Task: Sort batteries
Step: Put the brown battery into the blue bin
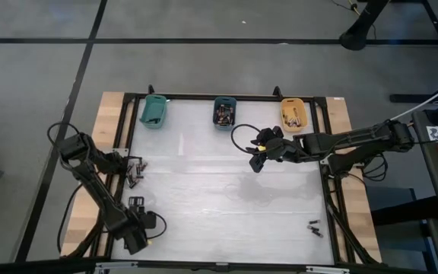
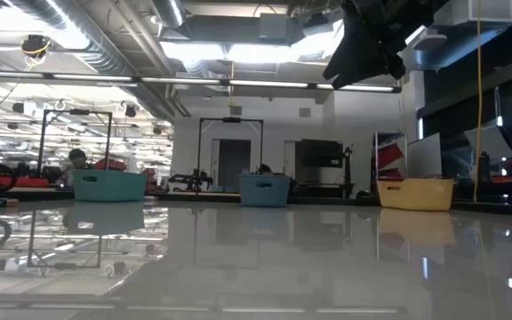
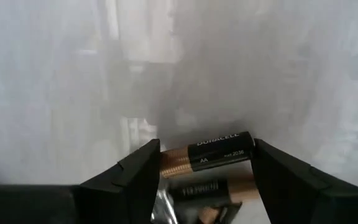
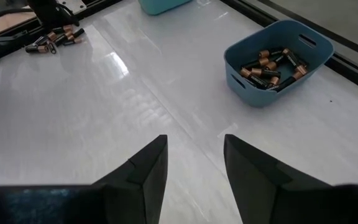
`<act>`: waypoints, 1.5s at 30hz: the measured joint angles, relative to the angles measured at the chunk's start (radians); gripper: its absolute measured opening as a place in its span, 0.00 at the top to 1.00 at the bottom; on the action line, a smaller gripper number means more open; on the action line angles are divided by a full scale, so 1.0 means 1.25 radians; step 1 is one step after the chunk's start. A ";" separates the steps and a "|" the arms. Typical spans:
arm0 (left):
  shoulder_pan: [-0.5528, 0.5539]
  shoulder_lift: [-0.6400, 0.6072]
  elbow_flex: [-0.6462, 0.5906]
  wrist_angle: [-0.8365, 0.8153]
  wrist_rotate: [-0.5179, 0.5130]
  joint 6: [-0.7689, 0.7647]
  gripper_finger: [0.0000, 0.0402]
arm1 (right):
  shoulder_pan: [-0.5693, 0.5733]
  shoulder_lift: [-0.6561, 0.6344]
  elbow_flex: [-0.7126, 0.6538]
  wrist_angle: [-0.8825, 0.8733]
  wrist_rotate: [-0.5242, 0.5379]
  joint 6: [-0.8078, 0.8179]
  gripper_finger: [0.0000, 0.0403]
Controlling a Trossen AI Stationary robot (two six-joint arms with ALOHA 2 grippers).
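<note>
Several batteries (image 1: pixel 134 180) lie in a small pile at the table's left edge, also seen in the right wrist view (image 4: pixel 55 38). My left gripper (image 1: pixel 139 222) points down over other batteries nearer the front. In its wrist view the left gripper (image 3: pixel 207 152) holds, with one finger at each end, a black-and-copper AA battery (image 3: pixel 213 150). A second battery (image 3: pixel 204 190) lies below it. My right gripper (image 1: pixel 258 158) hangs open and empty above the table's middle, near the blue bin (image 4: pixel 278 62). My left gripper comes from above, pointing down, with its fingers (image 3: pixel 143 171) along the AA battery, one at the copper end (image 3: pixel 169 163) and one at the black end (image 3: pixel 247 146). The battery is held just off the table.
Three small bins stand along the far edge: a teal bin (image 1: pixel 153 111), the blue bin (image 1: pixel 224 113) with batteries (image 4: pixel 271 65) in it, and an orange bin (image 1: pixel 293 113) with a few more. Two loose batteries (image 1: pixel 314 226) lie near the right front corner. A black frame (image 1: pixel 204 96) rims the table.
</note>
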 joint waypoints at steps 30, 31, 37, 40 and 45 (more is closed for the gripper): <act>0.838 -0.178 0.073 0.322 -0.196 0.702 0.45 | 0.000 0.000 0.000 0.003 -0.002 -0.001 0.61; 0.879 -0.164 0.073 0.372 -0.188 0.731 0.45 | 0.000 0.000 0.000 0.004 -0.002 0.000 0.61; 1.093 -0.026 0.101 0.583 -0.066 0.780 0.45 | 0.000 0.000 0.000 0.004 -0.002 0.008 0.61; 1.147 0.060 0.159 0.596 -0.035 0.811 0.45 | 0.000 0.000 0.000 0.004 -0.001 0.028 0.61; 1.172 0.159 0.258 0.594 0.000 0.834 0.45 | 0.000 0.000 0.000 0.000 -0.003 0.080 0.61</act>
